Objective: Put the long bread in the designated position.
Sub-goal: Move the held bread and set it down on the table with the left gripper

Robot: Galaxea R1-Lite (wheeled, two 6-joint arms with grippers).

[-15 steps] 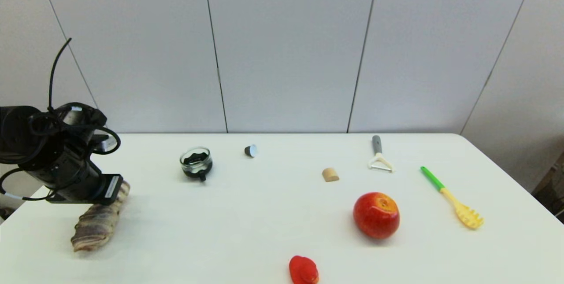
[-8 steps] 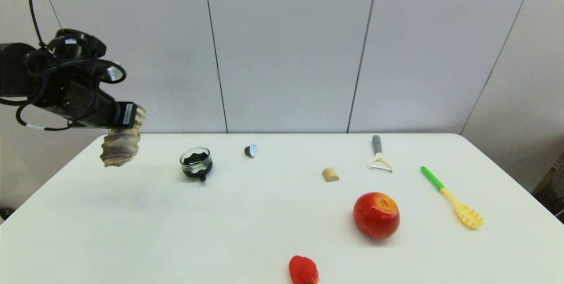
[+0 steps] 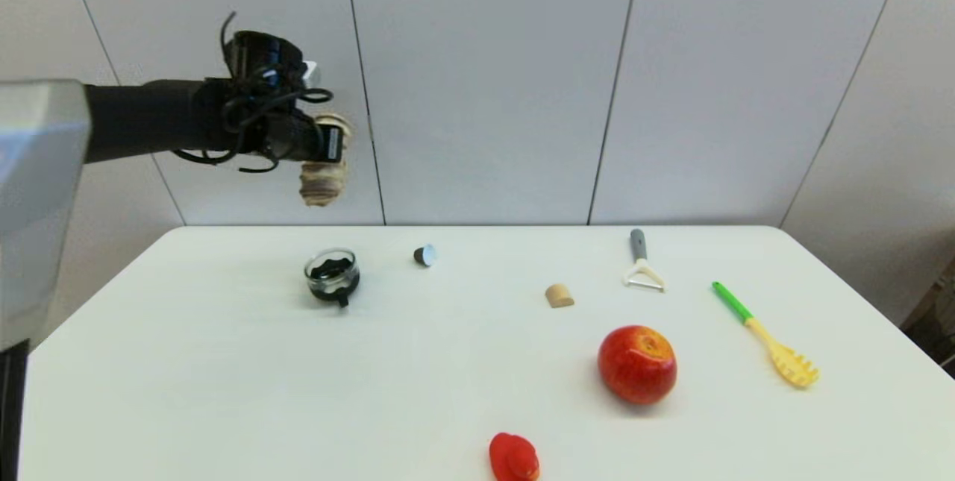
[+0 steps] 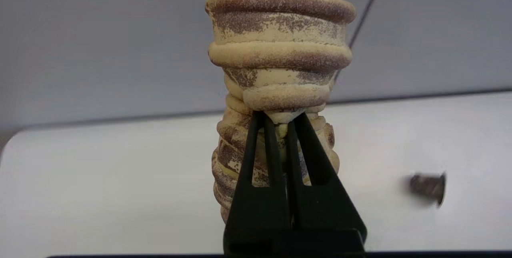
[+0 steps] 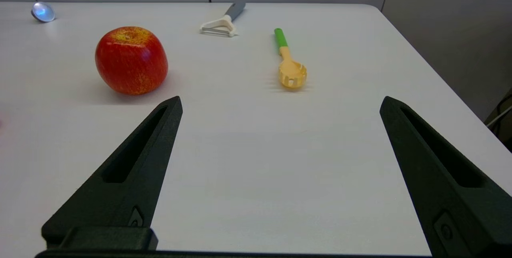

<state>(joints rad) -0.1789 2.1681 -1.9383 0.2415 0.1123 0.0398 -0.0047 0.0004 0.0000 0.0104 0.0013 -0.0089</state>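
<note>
The long bread (image 3: 323, 184), a ridged tan and brown loaf, hangs high above the back left of the table, bent over the fingers that hold it. My left gripper (image 3: 333, 144) is shut on its middle. Seen from the left wrist, the loaf (image 4: 280, 50) droops on both sides of the closed black fingers (image 4: 256, 158). My right gripper (image 5: 280, 104) is open over the table's right part, with nothing between its fingers; it does not show in the head view.
On the table lie a small glass jar (image 3: 332, 276), a dark capsule (image 3: 424, 255), a tan cork-like block (image 3: 559, 295), a peeler (image 3: 642, 261), a red apple (image 3: 637, 364), a green-and-yellow pasta spoon (image 3: 765, 335) and a red object (image 3: 513, 457) at the front edge.
My left arm has lifted the long bread off the table's left front area, raising it high and carrying it rightward and toward the back wall. Nothing else moved.
</note>
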